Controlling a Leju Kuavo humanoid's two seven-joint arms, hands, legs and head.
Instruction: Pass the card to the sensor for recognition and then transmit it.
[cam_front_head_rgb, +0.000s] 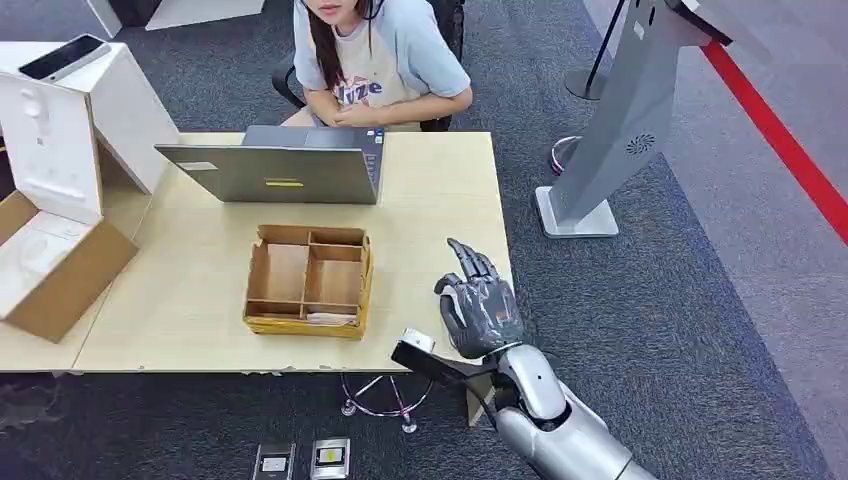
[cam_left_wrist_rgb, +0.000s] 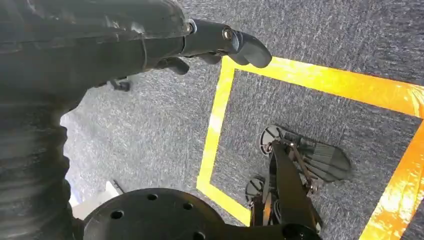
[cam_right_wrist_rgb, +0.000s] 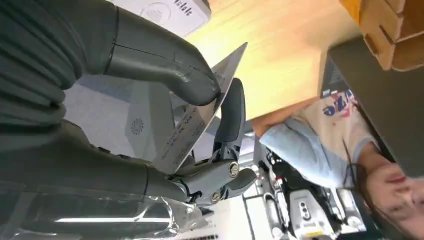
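Over the table's (cam_front_head_rgb: 440, 200) near right corner, the right hand (cam_front_head_rgb: 482, 308) pinches the card (cam_right_wrist_rgb: 197, 117) between thumb and fingers.

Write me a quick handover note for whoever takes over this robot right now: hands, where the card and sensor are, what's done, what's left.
Right hand: raised over the table's right front corner, pinching the card between thumb and fingers, as the right wrist view shows.
Left hand: hanging over the carpet, holding nothing, fingers apart.
Sensor: the small white box on the table near its right front corner, close to the hand.
A person sits behind the laptop; a cardboard tray stands mid-table.
Done: card is in hand.
Left: present it to the sensor, then hand it on.
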